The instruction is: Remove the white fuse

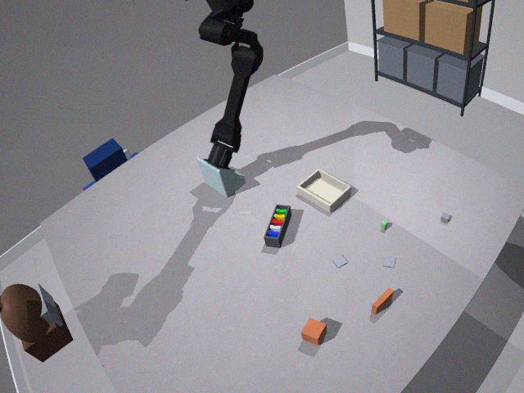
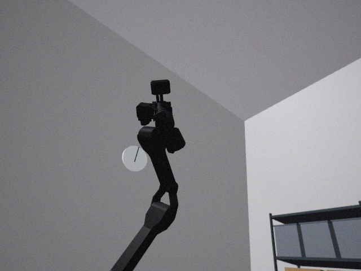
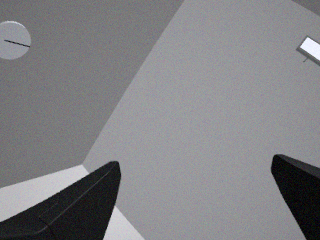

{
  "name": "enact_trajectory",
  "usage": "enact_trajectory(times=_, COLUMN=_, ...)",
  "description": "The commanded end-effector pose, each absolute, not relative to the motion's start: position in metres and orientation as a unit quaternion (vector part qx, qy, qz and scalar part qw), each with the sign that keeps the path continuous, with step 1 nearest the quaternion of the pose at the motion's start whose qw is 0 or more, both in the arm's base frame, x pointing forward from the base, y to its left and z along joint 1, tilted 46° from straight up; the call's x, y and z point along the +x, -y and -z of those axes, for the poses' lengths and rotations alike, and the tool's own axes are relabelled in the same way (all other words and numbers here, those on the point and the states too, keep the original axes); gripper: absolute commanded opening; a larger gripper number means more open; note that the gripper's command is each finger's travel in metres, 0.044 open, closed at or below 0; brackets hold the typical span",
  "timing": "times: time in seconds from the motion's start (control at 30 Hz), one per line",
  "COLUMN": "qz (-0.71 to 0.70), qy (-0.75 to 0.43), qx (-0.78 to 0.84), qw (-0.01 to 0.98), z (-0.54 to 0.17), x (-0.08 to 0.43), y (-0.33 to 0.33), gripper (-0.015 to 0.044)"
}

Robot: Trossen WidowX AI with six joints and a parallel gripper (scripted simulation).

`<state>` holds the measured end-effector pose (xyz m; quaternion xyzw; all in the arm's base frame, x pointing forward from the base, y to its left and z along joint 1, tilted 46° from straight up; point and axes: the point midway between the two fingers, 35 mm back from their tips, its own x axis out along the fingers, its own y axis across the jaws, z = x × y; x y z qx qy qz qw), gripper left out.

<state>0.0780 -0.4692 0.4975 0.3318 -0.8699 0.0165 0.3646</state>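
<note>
The fuse block (image 1: 273, 242) is a narrow dark box on the table in the top view. The white fuse (image 1: 275, 228) sits in its row between a red fuse (image 1: 277, 222) and a blue fuse (image 1: 273, 233). A yellow fuse (image 1: 278, 216) and a green fuse (image 1: 281, 210) sit further along. The cream tray (image 1: 313, 201) lies to the right and behind the block, with nothing in it. My gripper (image 3: 196, 166) is open and empty, its two black fingers wide apart in the wrist view. It is raised high, far above the block, and is outside the top view.
The arm rises from a pale teal base (image 1: 220, 178) left of the block. Two orange blocks (image 1: 313, 332) (image 1: 381, 300) lie nearer the front. A small green piece (image 1: 383, 224), a small grey piece (image 1: 444, 218) and two flat grey tiles (image 1: 340, 261) (image 1: 389, 262) lie to the right.
</note>
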Motion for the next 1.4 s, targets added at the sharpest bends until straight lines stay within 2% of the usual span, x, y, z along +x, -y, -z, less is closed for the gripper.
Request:
enact_trajectory(times=0.0, qz=-0.011, qy=0.869, qx=0.333, qw=0.367, z=-0.497, x=0.079, y=0.470, gripper=0.0374)
enact_trajectory(times=0.2, qz=0.182, qy=0.796, qx=0.356, qw=0.454, z=-0.462, x=0.132, y=0.502, gripper=0.0216)
enact_trajectory(times=0.37, qz=0.350, qy=0.665, qx=0.366, qw=0.550, z=-0.414, x=0.189, y=0.525, gripper=0.0085)
enact_trajectory(times=0.4, qz=0.378, qy=0.631, qx=0.366, qw=0.570, z=-0.403, x=0.201, y=0.528, gripper=0.0074)
enact_trajectory(times=0.63, qz=0.511, qy=0.362, qx=0.345, qw=0.699, z=-0.315, x=0.278, y=0.530, gripper=0.0074)
enact_trajectory(times=0.87, qz=0.524, qy=0.073, qx=0.297, qw=0.795, z=-0.218, x=0.337, y=0.498, gripper=0.0074)
enact_trajectory(times=1.1, qz=0.430, qy=-0.198, qx=0.232, qw=0.850, z=-0.122, x=0.373, y=0.436, gripper=0.0074)
enact_trajectory(times=1.37, qz=0.218, qy=-0.437, qx=0.160, qw=0.858, z=-0.032, x=0.380, y=0.336, gripper=0.0074)
